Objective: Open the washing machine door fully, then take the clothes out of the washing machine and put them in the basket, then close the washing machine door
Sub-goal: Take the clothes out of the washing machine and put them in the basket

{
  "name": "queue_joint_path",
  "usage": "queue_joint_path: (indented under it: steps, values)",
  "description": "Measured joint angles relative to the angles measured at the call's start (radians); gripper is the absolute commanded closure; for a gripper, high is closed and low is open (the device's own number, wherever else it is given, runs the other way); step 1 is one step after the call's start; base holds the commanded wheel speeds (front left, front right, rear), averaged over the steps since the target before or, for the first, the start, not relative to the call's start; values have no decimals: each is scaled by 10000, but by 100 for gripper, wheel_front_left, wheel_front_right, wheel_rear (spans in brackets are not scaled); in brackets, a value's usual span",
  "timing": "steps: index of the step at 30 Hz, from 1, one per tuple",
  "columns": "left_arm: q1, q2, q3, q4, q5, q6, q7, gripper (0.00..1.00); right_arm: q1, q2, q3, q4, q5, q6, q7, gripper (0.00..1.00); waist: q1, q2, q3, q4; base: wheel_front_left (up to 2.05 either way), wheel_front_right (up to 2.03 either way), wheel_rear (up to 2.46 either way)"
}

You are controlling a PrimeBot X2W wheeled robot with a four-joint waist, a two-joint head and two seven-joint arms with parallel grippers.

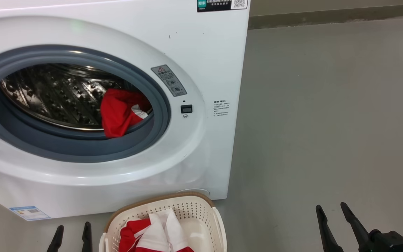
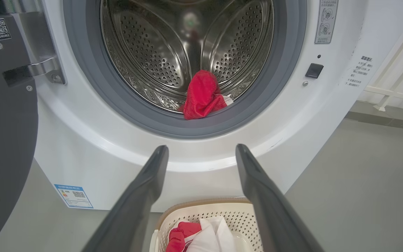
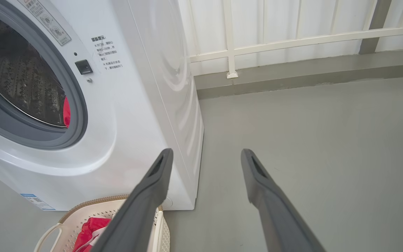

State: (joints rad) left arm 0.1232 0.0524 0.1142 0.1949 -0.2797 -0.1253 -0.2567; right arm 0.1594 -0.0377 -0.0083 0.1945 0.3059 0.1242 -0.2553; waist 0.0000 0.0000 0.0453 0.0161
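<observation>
The head view looks down from close on the washing machine (image 1: pixel 201 52) front, the basket (image 1: pixel 187 206) at its bottom edge. The left wrist view faces the drum (image 2: pixel 159 52) opening squarely from low; the right wrist view angles past the machine's corner toward the floor (image 3: pixel 310 140), sharing both.

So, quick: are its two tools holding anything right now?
Left tool: open, holding nothing.
Right tool: open, holding nothing.
</observation>
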Motion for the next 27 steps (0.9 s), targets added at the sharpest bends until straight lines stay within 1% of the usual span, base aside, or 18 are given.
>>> queue_joint_path:
  steps: [5, 10, 12, 17, 21, 27]
  values:
    - [-149, -29, -144, 42, -19, 0, 0, 0, -12, 2, -4, -25, 0, 0, 0, 0, 0, 0, 167, 37, 0, 0, 0]
    - [-1077, 25, -418, 341, -77, 0, 0, 0, -208, 2, 134, -35, 4, 0, 0, 0, 0, 0, 450, 30, 0, 0, 0]
    - [-1519, 123, -522, 537, -257, 0, 0, 0, -385, 2, 224, -46, 13, 0, 0, 0, 0, 0, 595, 3, 0, 0, 0]
    - [-2886, 648, -849, 1243, -477, 0, 0, 0, -776, -2, 416, -132, 35, 0, 0, 0, 0, 0, 1057, -118, 0, 0, 0]
    - [-4256, 1045, -834, 1969, -796, 0, 0, 0, -1146, -4, 581, -190, 100, 0, 0, 0, 0, 0, 1537, -269, 0, 0, 0]
    - [-6235, 1843, -1243, 3156, -1313, 0, -2, 0, -1579, -10, 686, -290, 123, 0, 0, 0, 0, 0, 2357, -553, 0, 0, 0]
